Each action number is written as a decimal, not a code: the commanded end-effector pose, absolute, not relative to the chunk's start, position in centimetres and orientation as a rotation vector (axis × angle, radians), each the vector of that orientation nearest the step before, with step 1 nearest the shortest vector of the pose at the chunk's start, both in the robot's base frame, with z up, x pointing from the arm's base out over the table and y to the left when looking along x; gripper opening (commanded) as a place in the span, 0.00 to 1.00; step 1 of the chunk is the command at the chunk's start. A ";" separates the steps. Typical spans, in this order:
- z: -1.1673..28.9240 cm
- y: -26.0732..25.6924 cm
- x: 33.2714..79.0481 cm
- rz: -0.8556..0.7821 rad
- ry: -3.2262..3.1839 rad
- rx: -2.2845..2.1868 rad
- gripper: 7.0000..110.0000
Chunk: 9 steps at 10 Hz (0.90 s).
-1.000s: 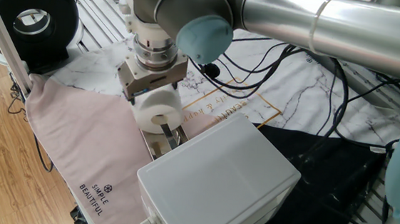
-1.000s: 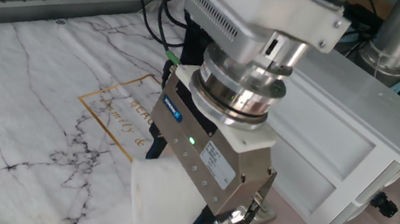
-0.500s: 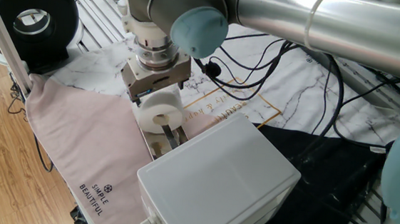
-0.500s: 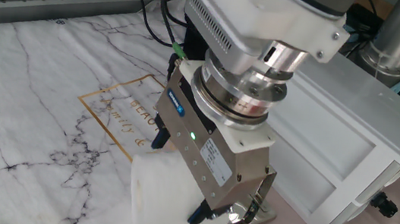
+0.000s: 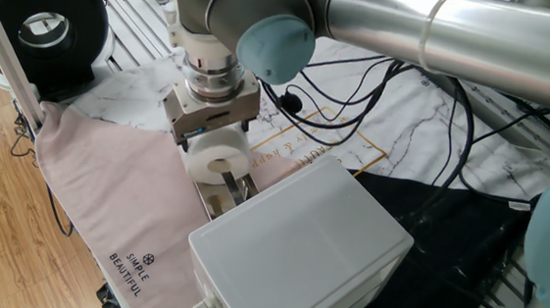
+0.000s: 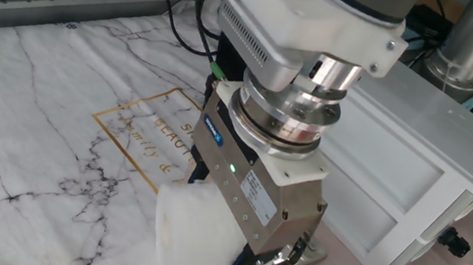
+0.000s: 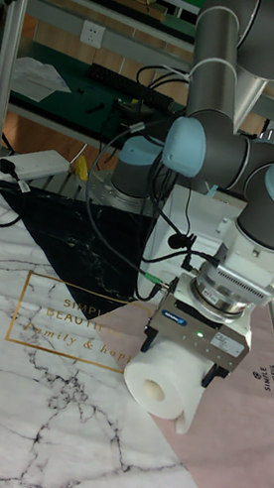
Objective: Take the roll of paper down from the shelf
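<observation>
The roll of paper [image 5: 219, 156] is a white cylinder with a hollow core, lying just left of the grey box. My gripper [image 5: 215, 145] comes down on it from above, with a dark finger on either side, and is shut on the roll of paper [image 7: 161, 381]. In the tall fixed view the roll [image 6: 191, 234] hangs tilted between the fingers [image 7: 211, 374]. The shelf [image 6: 303, 255], a shiny chrome plate, shows below and beside the gripper [image 6: 220, 219]. Its front end [image 5: 229, 196] sticks out under the roll. Whether the roll touches the plate I cannot tell.
A large pale grey box [image 5: 302, 243] stands right beside the shelf. A pink cloth [image 5: 119, 196] covers the table to the left, and a marble-print sheet [image 6: 49, 110] lies behind. Black cables [image 5: 436, 108] run across the back. A black round device [image 5: 41, 27] sits far left.
The gripper has turned a little about its own axis and shifted slightly, and the roll has stayed between its fingers. The shelf and the box have not moved.
</observation>
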State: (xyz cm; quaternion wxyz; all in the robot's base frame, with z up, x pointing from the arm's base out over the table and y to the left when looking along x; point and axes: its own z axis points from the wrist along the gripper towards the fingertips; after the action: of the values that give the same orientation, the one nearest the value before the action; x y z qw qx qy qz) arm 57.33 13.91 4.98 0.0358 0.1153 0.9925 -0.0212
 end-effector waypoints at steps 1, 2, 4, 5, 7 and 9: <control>3.8 14.5 56.2 -0.019 3.083 0.422 0.79; 3.4 15.0 55.8 0.010 3.102 0.435 0.79; 3.6 15.4 55.6 0.046 3.117 0.439 0.79; 3.7 15.2 55.5 0.043 3.119 0.437 0.79; 3.6 14.6 55.7 0.009 3.111 0.419 0.79; 3.7 13.2 55.6 -0.082 3.104 0.433 0.57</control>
State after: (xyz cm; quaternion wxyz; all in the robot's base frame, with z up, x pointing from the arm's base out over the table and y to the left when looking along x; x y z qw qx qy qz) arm 55.71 14.05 3.58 0.0047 0.1315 0.9912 -0.0116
